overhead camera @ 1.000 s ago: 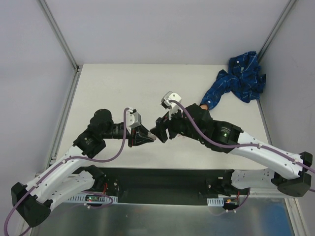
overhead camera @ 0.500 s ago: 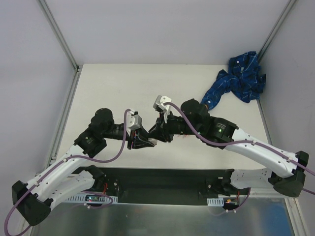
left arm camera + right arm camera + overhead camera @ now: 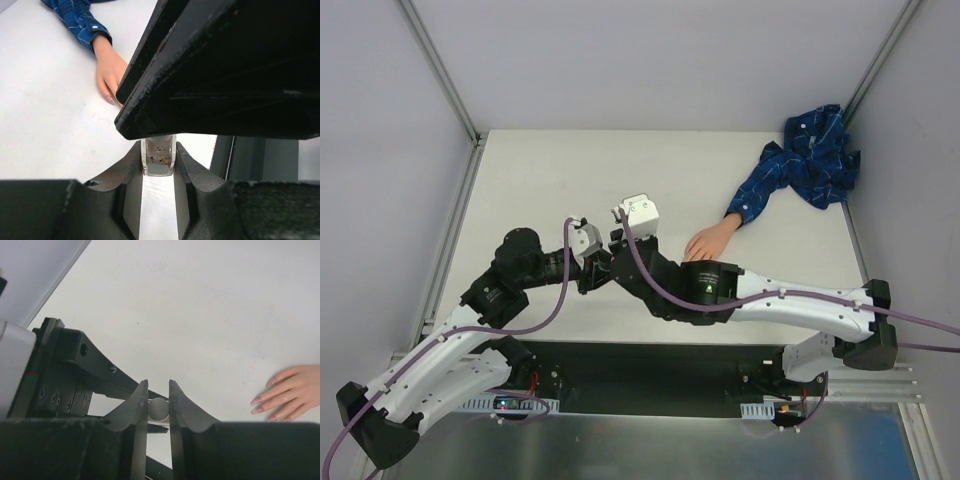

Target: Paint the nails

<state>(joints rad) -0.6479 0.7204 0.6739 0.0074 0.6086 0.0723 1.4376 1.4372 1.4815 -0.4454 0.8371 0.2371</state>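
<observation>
The white table [image 3: 540, 180] is lit brightly and evenly from above, and only soft, faint shadows are cast beneath the arms. The overhead view is rendered sharp. In the wrist views the left gripper [image 3: 159, 165] and right gripper [image 3: 156, 400] are left dark and blurred from 4 to 8 o'clock.

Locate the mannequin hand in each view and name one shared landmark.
Top external: mannequin hand right of centre, beside the right arm.
Left wrist: upper left, below its blue sleeve.
Right wrist: fingers at the right edge.
Shared landmark: the white table.
</observation>
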